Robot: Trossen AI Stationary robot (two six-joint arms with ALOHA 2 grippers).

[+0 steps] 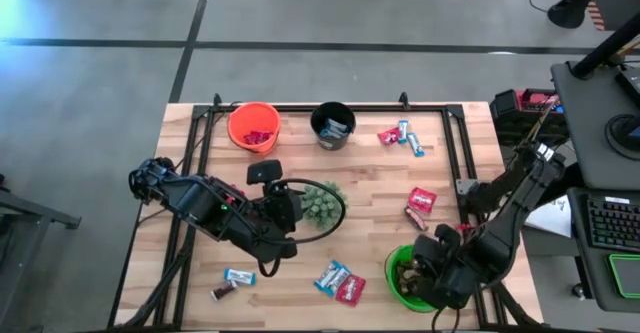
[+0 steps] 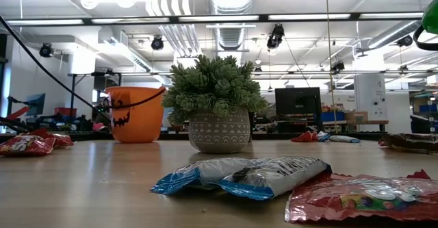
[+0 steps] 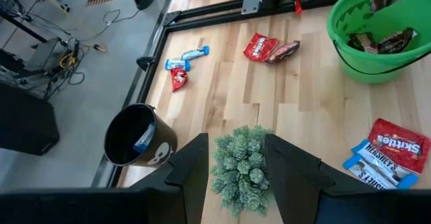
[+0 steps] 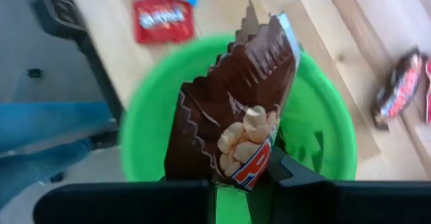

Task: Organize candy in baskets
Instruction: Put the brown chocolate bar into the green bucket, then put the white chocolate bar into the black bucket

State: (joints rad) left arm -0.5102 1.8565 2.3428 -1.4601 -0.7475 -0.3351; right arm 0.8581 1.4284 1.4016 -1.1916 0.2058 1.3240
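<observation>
Right end effector (image 4: 242, 177) clenched on a brown candy (image 4: 232, 103), hanging over the green basket (image 4: 330, 136) at the counter's (image 1: 370, 173) near right corner. Left end effector (image 3: 236, 163) partly open, empty, hovering above the plant (image 3: 244, 167) mid-counter. Loose candies scattered around; orange basket (image 1: 253, 126) and black basket (image 1: 333, 125) along the far edge.

The light wooden table (image 1: 360, 188) carries an orange bucket (image 1: 252, 125) and black bucket (image 1: 333, 125) along its far edge; a potted plant (image 1: 322, 203) mid-table; a green bucket (image 1: 405, 278) near its front right corner; candy bars (image 1: 340, 280) scattered.
</observation>
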